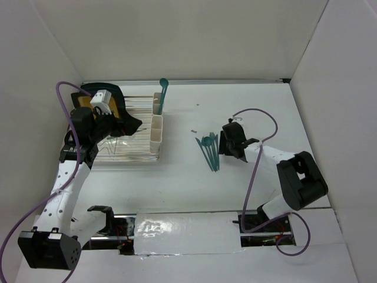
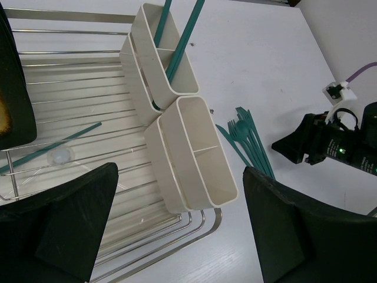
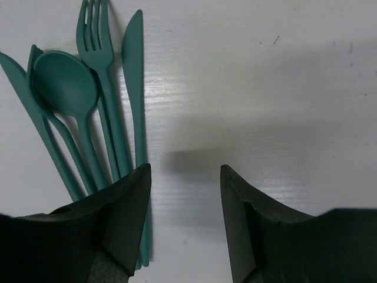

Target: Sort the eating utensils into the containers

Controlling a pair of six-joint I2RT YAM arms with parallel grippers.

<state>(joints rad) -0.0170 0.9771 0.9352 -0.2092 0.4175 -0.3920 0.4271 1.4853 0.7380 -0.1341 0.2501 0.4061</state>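
— White tabletop (image 1: pixel 194 194); where are the utensils (image 1: pixel 210 151)?
— Fanned at 9 o'clock of the right tool (image 3: pixel 185 171), whose jaws gape on nothing; 2 more stand in the far end of the containers (image 1: pixel 156 132).
— And the left tool (image 2: pixel 179 177)?
— Wide open, empty, over the rack (image 2: pixel 76 88); containers at its 3 o'clock from above.

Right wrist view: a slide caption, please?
Black right gripper, jaws open, beside slim teal plastic utensils fanned on a white table.

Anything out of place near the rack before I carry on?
Yes: one teal utensil lies flat on the dish rack wires, left of the cream containers, instead of standing in one.
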